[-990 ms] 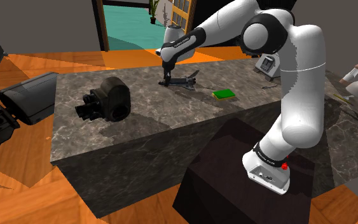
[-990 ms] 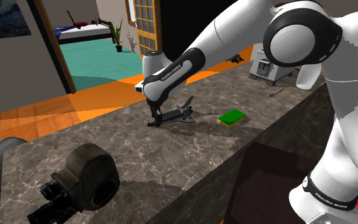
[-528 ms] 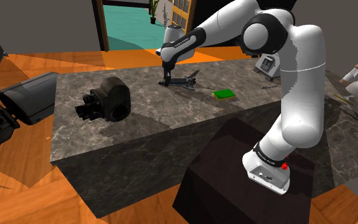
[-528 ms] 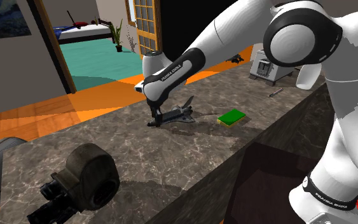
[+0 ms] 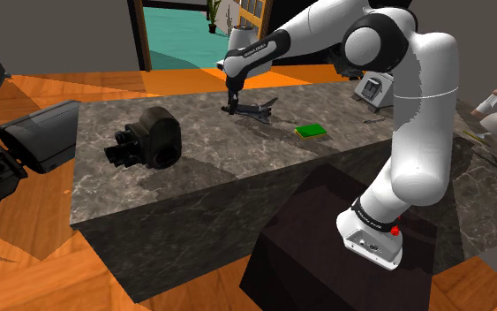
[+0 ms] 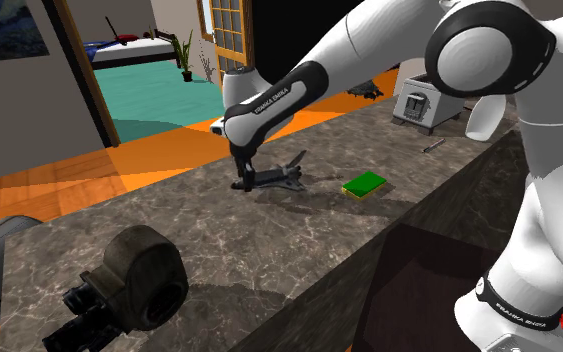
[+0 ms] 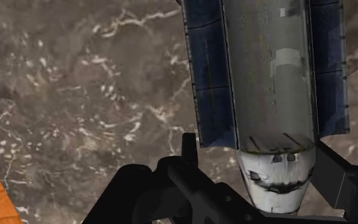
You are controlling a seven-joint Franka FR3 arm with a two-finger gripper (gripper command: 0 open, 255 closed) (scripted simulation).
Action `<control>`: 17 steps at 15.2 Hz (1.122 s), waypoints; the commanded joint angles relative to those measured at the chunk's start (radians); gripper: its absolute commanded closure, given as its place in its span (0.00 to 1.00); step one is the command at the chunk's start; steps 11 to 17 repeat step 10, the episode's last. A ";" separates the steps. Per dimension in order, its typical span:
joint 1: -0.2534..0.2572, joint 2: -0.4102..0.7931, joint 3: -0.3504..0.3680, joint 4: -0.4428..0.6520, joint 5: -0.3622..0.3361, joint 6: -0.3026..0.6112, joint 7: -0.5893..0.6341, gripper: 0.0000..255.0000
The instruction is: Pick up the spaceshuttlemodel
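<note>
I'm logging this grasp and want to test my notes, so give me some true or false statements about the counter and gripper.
The gripper clasps the space shuttle model at its nose. True.
The green pad lies between the shuttle and the dark camera. False: it lies on the shuttle's far side from the camera.
The camera rests on the dark stone countertop. True.
The toaster touches the shuttle. False: it stands well apart, near the counter's end.

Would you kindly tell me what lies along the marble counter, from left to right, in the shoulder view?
Dark camera-like object → space shuttle model → flat green block → toaster-like appliance.
</note>
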 commanded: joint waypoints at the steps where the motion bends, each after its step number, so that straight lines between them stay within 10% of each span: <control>1: 0.001 -0.016 -0.002 0.007 -0.003 -0.022 0.000 1.00; 17: 0.005 -0.065 -0.008 0.033 -0.012 -0.097 0.004 1.00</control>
